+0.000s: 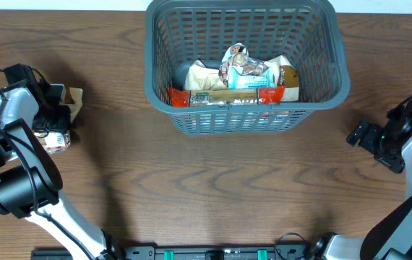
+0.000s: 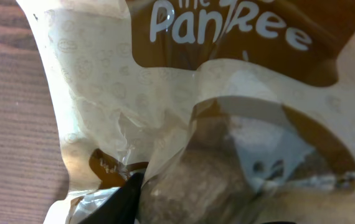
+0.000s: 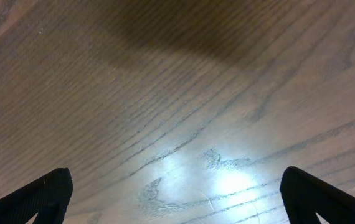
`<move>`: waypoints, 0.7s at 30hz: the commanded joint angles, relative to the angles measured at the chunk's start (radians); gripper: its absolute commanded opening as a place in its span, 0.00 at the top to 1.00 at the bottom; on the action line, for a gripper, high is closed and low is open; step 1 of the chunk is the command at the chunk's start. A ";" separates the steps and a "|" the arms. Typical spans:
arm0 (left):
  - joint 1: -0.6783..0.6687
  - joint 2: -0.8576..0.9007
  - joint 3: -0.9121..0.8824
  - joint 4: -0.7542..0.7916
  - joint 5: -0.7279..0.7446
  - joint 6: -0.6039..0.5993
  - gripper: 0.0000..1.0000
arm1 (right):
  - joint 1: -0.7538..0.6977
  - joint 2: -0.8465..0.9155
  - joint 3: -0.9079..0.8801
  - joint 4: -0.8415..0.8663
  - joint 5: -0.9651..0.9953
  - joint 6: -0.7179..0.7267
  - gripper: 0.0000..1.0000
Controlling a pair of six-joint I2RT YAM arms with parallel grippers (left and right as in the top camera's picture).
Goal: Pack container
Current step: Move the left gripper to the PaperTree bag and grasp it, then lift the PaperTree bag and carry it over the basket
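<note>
Left wrist: left end effector (image 1: 53, 118) touches packet (image 2: 184, 124); right end effector (image 3: 176, 183) gapes.

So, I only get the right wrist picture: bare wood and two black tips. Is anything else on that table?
Observer: Yes. A dark grey basket stands at the far middle of the table, with snack packets inside.
Operator: And what is the other arm doing?
Observer: The left gripper is low at the table's left side, right over a cream and brown packet.
Operator: Has it grabbed it?
Observer: I cannot tell. The left wrist view is filled by the packet, with only one dark finger showing at the bottom.
</note>
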 commanded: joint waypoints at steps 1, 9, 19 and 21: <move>-0.006 0.046 -0.006 -0.021 -0.007 -0.056 0.68 | 0.005 -0.005 -0.002 -0.004 -0.007 -0.014 0.01; -0.072 -0.064 0.011 -0.037 -0.003 -0.093 0.69 | 0.005 -0.005 -0.002 -0.003 -0.007 -0.014 0.01; -0.207 -0.381 0.067 -0.034 -0.005 -0.154 0.81 | 0.005 -0.005 -0.002 -0.002 -0.008 -0.014 0.01; -0.231 -0.433 0.094 -0.034 -0.005 -0.184 0.86 | 0.005 -0.005 -0.002 0.000 -0.008 -0.014 0.01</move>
